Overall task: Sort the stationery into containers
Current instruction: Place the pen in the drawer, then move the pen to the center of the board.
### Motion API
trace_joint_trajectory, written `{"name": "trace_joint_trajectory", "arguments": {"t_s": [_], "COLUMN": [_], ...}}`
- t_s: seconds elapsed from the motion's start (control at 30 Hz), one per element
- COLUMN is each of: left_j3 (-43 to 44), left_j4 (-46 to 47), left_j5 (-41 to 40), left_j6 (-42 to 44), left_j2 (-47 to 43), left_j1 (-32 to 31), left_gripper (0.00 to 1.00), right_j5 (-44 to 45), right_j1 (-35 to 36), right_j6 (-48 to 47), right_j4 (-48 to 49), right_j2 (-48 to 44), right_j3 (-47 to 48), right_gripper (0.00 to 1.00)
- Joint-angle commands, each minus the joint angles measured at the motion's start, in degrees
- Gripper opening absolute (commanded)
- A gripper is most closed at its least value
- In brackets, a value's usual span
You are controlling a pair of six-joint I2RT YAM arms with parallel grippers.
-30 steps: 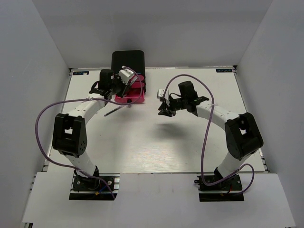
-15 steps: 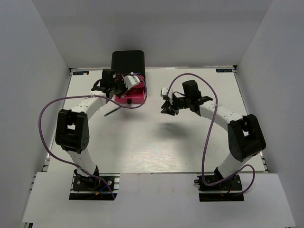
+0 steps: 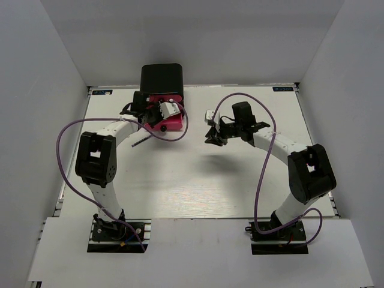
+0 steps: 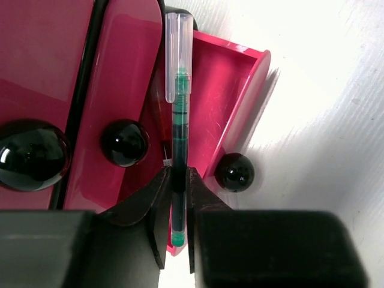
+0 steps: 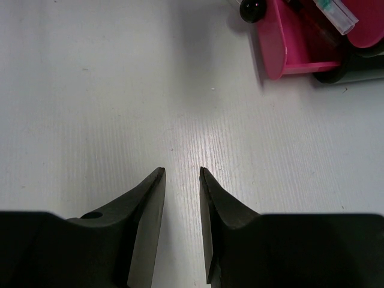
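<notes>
Nearest the arm bases, the right end effector (image 5: 182, 174) hovers over bare desk (image 5: 90, 90), its jaws partly open and nothing between them; it sits off to the side of the drawers, probably to leave the other arm room; a thin dark item, likely a pen (image 3: 140, 142), lies loose on the desk between the left arm and the drawers, seemingly yet to be sorted; farther out, the left end effector (image 4: 178, 180) is closed tight on the green pen (image 4: 179, 129), pinching it near its lower end so that the long barrel and clear cap reach forward; the pen hangs lengthwise over the pulled-out pink drawer (image 4: 231, 90), lined up with the tray, a hold that looks meant for a straight drop inside; whether it already touches the tray floor I cannot tell; the drawer's black knob (image 4: 234, 172) shows just beside the fingers; the two other drawers (image 4: 129, 72) are pushed in; behind them all rises the black box (image 3: 161, 77) at the far edge.
</notes>
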Motion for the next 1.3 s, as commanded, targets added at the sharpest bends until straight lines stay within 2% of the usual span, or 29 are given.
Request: {"name": "trace_joint_trajectory", "arguments": {"t_s": [0.0,0.13,0.2,0.27,0.33,0.43,0.47,0.5,0.53,0.63,0.7,0.73,0.77,0.87,1.0,1.13,1.27], "left_j3": [0.7,-0.4,-0.4,-0.4,-0.4,-1.6,-2.7,-6.0,-7.4,-11.1,-11.6,-11.6,-11.6,-12.7,-15.2,-15.1,-14.1], "left_j4": [2.0,4.0,4.5,4.5,4.5,6.9,8.5,10.6,12.8,11.0,5.0,3.1,-1.0,-5.2,-5.2,-6.6,-7.4], "left_j5": [-0.4,-1.0,-1.6,-1.6,-1.6,-1.6,-1.6,-2.1,-4.1,-8.7,-9.5,-13.2,-14.4,-15.7,-16.3,-17.5,-18.1], "left_j6": [1.1,1.1,0.5,0.5,-0.1,-4.0,-6.0,-11.1,-13.4,-20.4,-26.1,-28.4,-29.2,-30.5,-32.9,-33.5,-33.5], "left_j2": [-0.7,-0.7,-0.7,-0.7,-1.2,-5.5,-7.3,-11.5,-13.4,-19.3,-20.7,-20.7,-20.7,-18.5,-17.3,-14.5,-12.3], "left_j1": [-0.5,-0.5,-0.5,-0.5,-0.5,-0.5,-0.5,-0.5,-0.5,-0.5,0.5,1.0,1.0,1.0,2.1,2.6,3.1], "left_gripper": [0.26,0.37,0.39,0.47,0.47,0.53,0.65,0.66,0.66,0.66,0.66,0.66,0.65,0.59,0.58,0.66,0.69], "right_j5": [-1.5,-1.5,-1.7,-1.7,-1.6,-1.5,-1.6,-1.7,-1.9,-2.4,-2.3,-2.3,-2.5,-2.8,-2.9,-2.3,-2.2], "right_j1": [-0.4,-0.5,-0.4,-0.5,-0.3,-0.4,-0.3,-0.4,-0.5,-0.6,-0.6,-0.5,-0.6,-0.5,-0.5,-0.4,-0.5], "right_j6": [0.5,0.5,0.4,0.4,0.1,0.0,-0.1,-0.3,-0.3,-1.4,-1.7,-1.7,-1.7,-1.7,-1.5,-2.2,-2.2], "right_j4": [1.1,1.0,1.3,0.9,0.7,0.6,0.6,0.4,0.4,-0.3,-0.3,-0.2,-0.1,-0.3,-0.4,-0.5,-0.4], "right_j2": [-1.5,-1.3,-1.4,-1.4,-1.4,-1.4,-1.6,-1.8,-1.8,-1.8,-1.6,-1.4,-1.4,-0.7,-1.0,-1.8,-2.6], "right_j3": [0.1,0.2,0.3,0.2,0.3,0.0,-0.2,-0.4,-0.6,-0.7,-0.6,-0.7,-0.5,-0.1,0.0,-1.0,-2.0], "right_gripper": [0.35,0.35,0.35,0.35,0.35,0.35,0.35,0.35,0.35,0.37,0.38,0.38,0.38,0.38,0.38,0.38,0.39]}}
